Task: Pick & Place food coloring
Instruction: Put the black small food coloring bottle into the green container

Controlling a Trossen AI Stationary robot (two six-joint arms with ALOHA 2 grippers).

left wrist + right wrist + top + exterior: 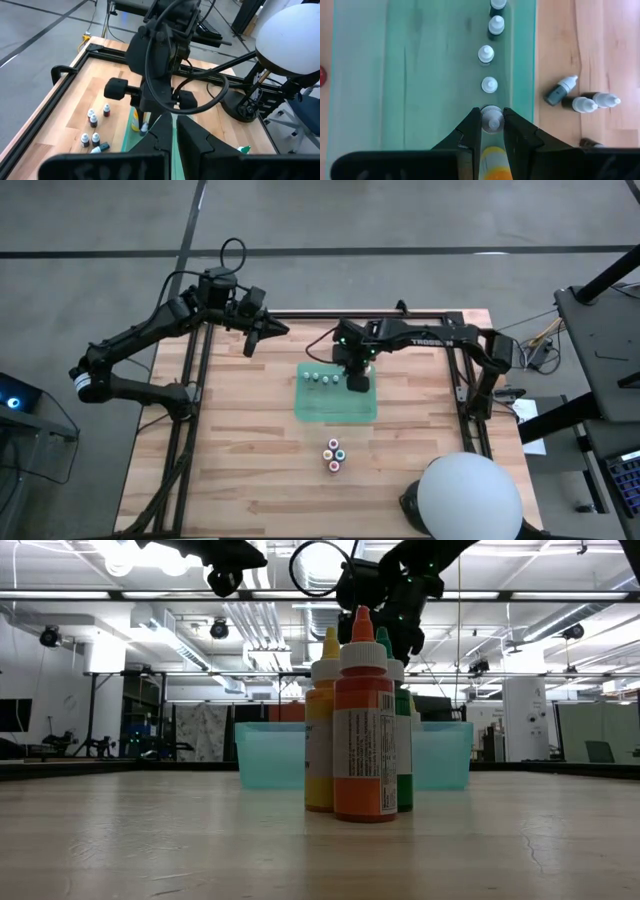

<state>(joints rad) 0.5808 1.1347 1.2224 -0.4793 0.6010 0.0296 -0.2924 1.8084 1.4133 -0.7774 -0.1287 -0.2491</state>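
Note:
My right gripper point(357, 383) point(492, 125) points down over the far right part of the green tray point(335, 410) point(420, 75), shut on a small dropper bottle point(492, 167) point(135, 120). Several tiny white-capped bottles point(322, 378) point(489, 85) stand in a row in the tray beside it. More small bottles point(577, 97) point(92, 127) lie and stand on the wood beyond the tray's far edge. A cluster of colour-topped bottles point(333, 453) point(362, 725) stands near the table's near side. My left gripper point(252, 340) point(175, 135) hovers shut over the far left of the table. My right gripper pinches the dropper bottle at its white cap point(492, 121) between the two fingers point(470, 130), coming from above and pointing down. A separate yellow-orange bottle shows between the fingers behind the cap. Whether the dropper bottle's base stands on the tray is hidden by the gripper.
A black frame rail point(190, 380) runs along the table's left, far and right edges. A large white round object point(468, 495) point(290, 35) sits at the near right corner. Bare wood point(220, 470) lies left and near of the tray.

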